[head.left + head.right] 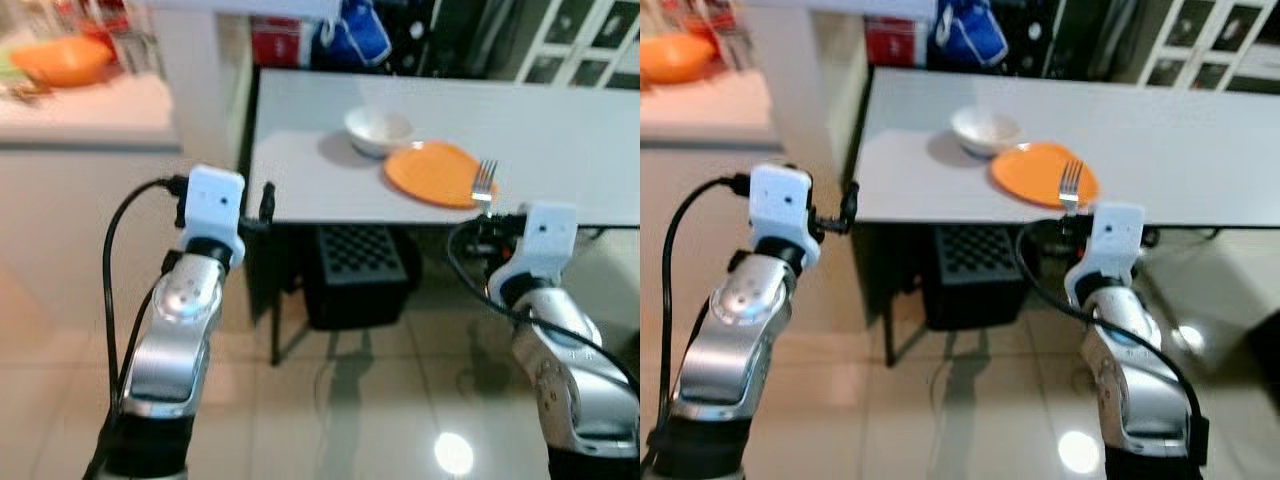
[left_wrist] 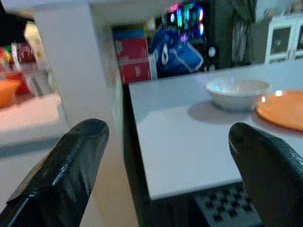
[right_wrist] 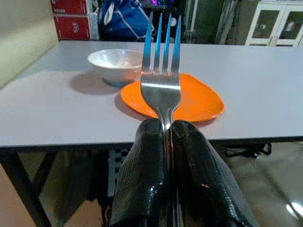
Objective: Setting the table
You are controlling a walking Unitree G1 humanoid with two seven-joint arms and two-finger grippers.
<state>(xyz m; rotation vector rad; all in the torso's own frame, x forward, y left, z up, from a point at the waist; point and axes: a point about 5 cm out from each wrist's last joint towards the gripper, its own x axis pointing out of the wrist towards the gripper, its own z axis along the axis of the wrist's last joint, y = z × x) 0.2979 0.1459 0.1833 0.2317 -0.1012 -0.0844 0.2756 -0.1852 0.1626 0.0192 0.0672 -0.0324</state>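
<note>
Fork [image 3: 161, 71], shiny metal: pinched in right claw [image 3: 166, 130] | left claw [image 2: 165, 165] apart | rounded orange plate [image 3: 189, 99]

A black crate [image 1: 355, 275] is seen under the tabletop. A blue bag [image 1: 362, 28] and red boxes [image 1: 276, 42] are set at the far side. An orange bowl [image 1: 62, 60] is seen on the counter [image 1: 90, 120] at far left. White cabinets [image 1: 585, 40] are seen at far right.

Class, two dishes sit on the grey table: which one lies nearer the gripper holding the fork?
The orange plate. It lies by the table's near edge, just ahead of the right gripper and its fork; the white bowl sits farther back.
</note>
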